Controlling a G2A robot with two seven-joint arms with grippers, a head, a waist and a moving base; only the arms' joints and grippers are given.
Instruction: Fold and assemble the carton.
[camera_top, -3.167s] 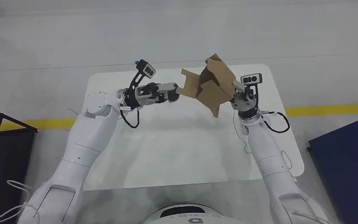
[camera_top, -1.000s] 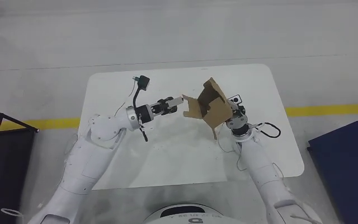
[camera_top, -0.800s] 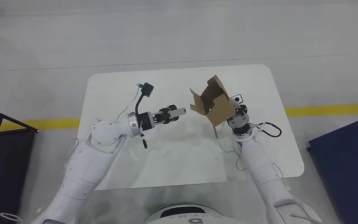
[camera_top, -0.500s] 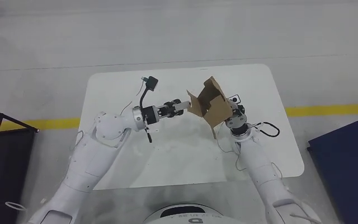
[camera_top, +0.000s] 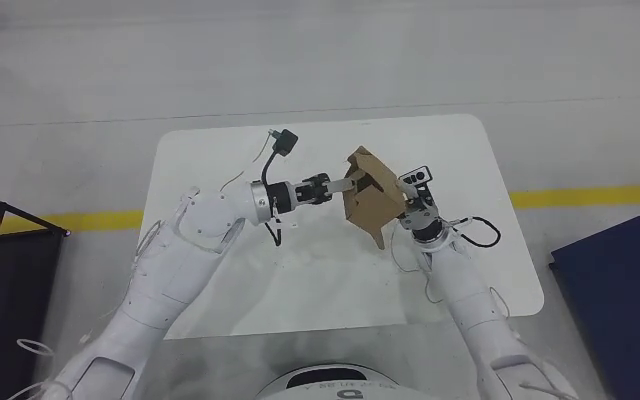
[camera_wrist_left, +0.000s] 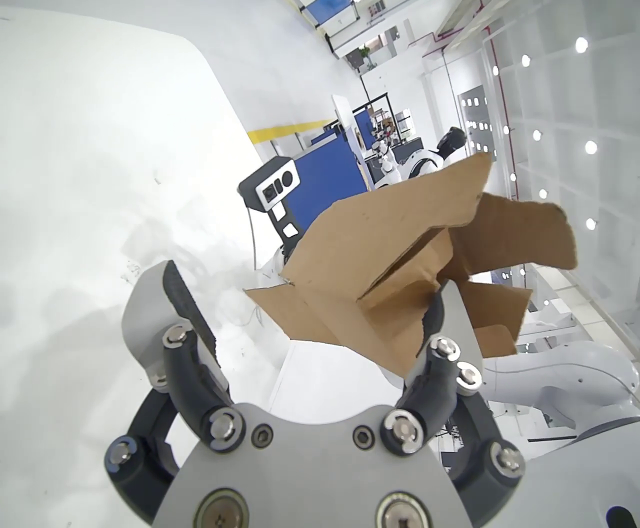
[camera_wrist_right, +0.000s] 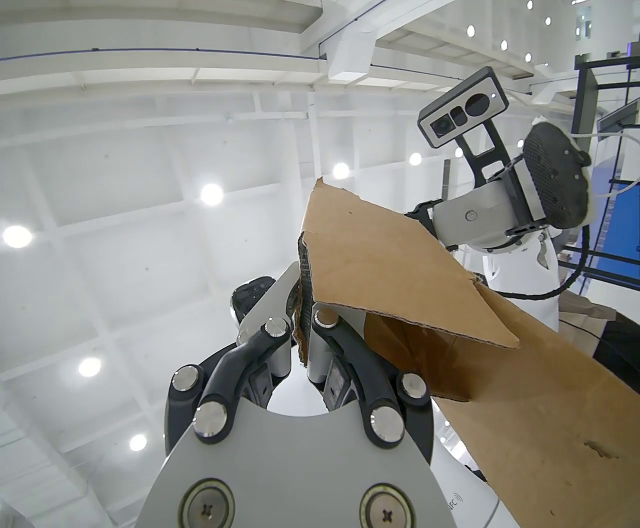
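The brown cardboard carton (camera_top: 368, 200) is held in the air over the white table (camera_top: 300, 290), right of its middle, with its flaps partly folded in. My right gripper (camera_wrist_right: 300, 320) is shut on one edge of the carton (camera_wrist_right: 390, 260) and sits at its right side (camera_top: 403, 208). My left gripper (camera_top: 345, 186) is at the carton's left side. In the left wrist view it (camera_wrist_left: 305, 300) stands open, and one fingertip (camera_wrist_left: 442, 310) presses against a folded flap of the carton (camera_wrist_left: 380, 250) while the other is free. The carton's inside is partly hidden.
The bare table top extends in front of and left of the carton. A yellow floor line (camera_top: 570, 197) runs past the table's right edge. A blue object (camera_top: 610, 290) stands on the floor at the right, a dark frame (camera_top: 20, 260) at the left.
My left gripper drew back from the carton, then came forward again to its left side. The open flap has been pushed inward. The right gripper has kept its hold.
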